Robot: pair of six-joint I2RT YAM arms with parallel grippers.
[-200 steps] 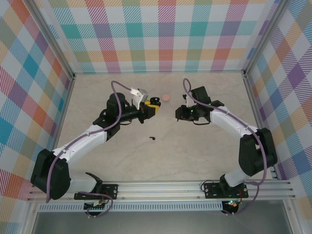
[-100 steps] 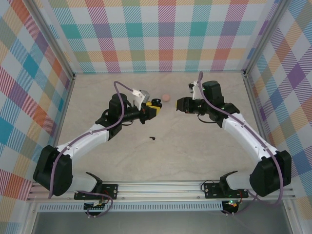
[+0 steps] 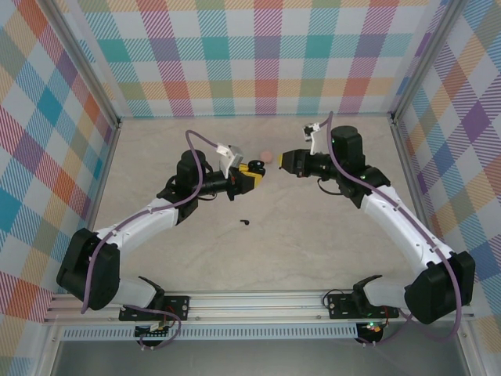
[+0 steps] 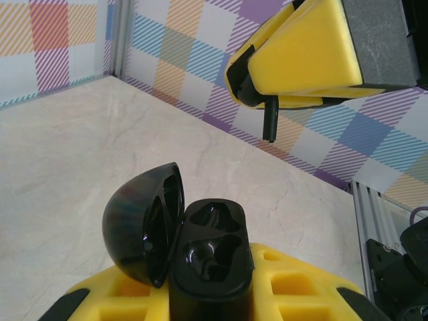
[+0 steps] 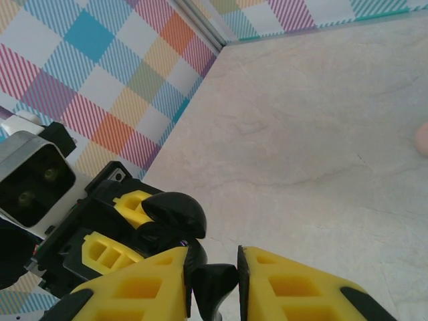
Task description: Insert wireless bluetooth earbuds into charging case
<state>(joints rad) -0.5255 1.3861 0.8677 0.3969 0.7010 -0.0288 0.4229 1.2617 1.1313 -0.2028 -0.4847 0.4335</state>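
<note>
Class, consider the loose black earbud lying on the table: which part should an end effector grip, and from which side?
From straight above, likely, pinching across the loose black earbud: it lies flat on the table, alone. Head and stem are too small to tell apart.

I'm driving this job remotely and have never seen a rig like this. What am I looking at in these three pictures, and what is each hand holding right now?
You are looking at two robot arms bolted side by side at the near edge of a table. Each arm ends in a yellow two-fingered hand. The wide picture looks down from above and behind the arms. The other two pictures come from a camera on each wrist.

The left hand grips a black charging case. Its lid is swung open and both sockets look empty. The right hand pinches a black earbud with its stem sticking out. It is close to the case but not yet in it.

On the table lie a loose black earbud and a small pink round thing, which is too small to identify.
</note>
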